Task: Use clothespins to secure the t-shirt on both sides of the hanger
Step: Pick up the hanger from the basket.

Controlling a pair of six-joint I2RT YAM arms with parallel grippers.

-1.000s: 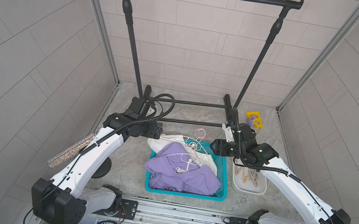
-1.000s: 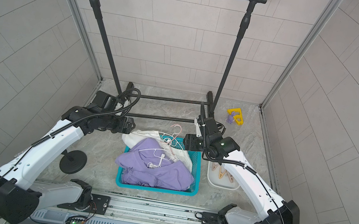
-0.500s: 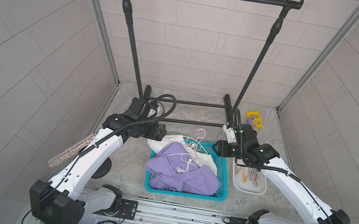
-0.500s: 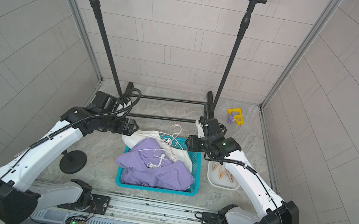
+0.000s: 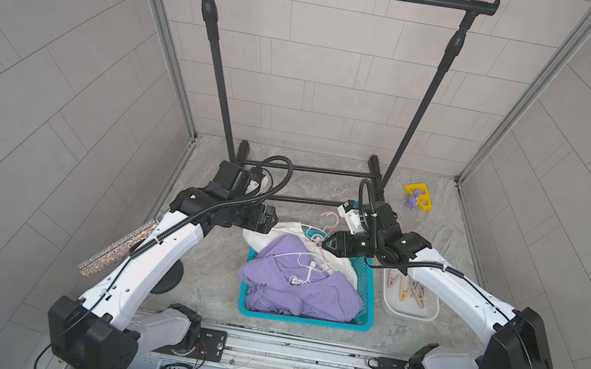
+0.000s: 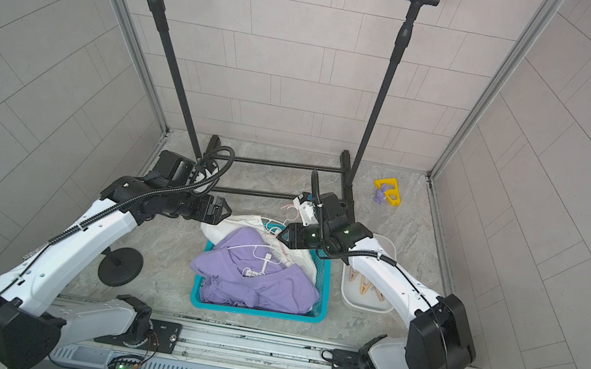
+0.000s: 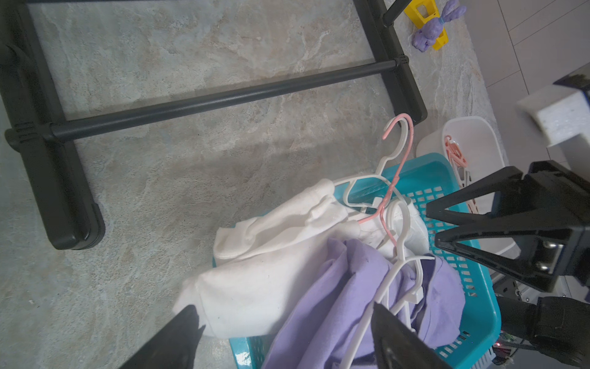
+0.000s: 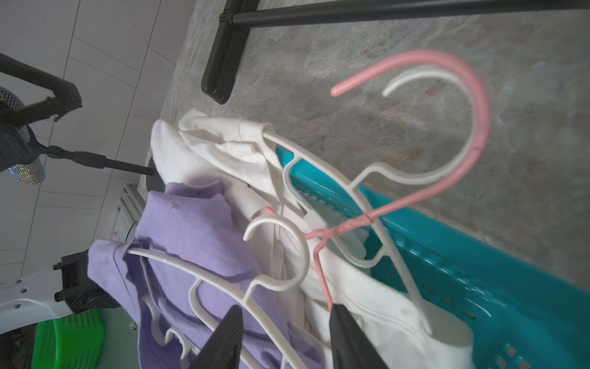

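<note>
Our right gripper holds its jaws apart, the pink hanger wire just beside one finger. Our left gripper hangs wide open above the white t-shirt in the teal basket. The clothespins lie in the white tray. We judge pinning not begun. Next we need a firm pinch on that wire, then a lift clear of the tangled white hangers.

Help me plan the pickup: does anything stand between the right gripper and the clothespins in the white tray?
Only the teal basket's right wall lies between the right gripper, poised at the hangers, and the clothespins in the white tray; a lifted path looks clear.
</note>
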